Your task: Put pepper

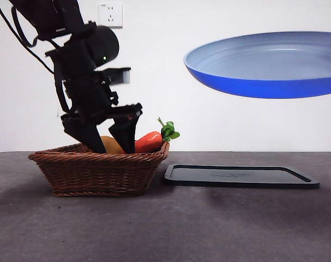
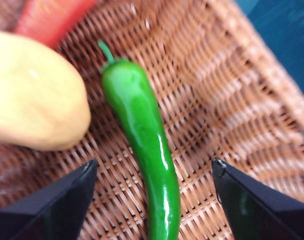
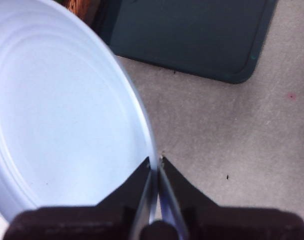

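Left end effector over the pepper in the basket, right end effector holding the plate up

Front view: the left end effector (image 1: 108,139) reaches into the wicker basket (image 1: 100,169); the blue plate (image 1: 263,68) hangs above the black tray (image 1: 241,176) on the surface (image 1: 209,229). Left wrist view: jaws spread wide either side of the green pepper (image 2: 144,150), which lies on the basket floor beside a yellow vegetable (image 2: 34,95). Right wrist view: the right end effector (image 3: 155,162) is clamped on the plate's rim
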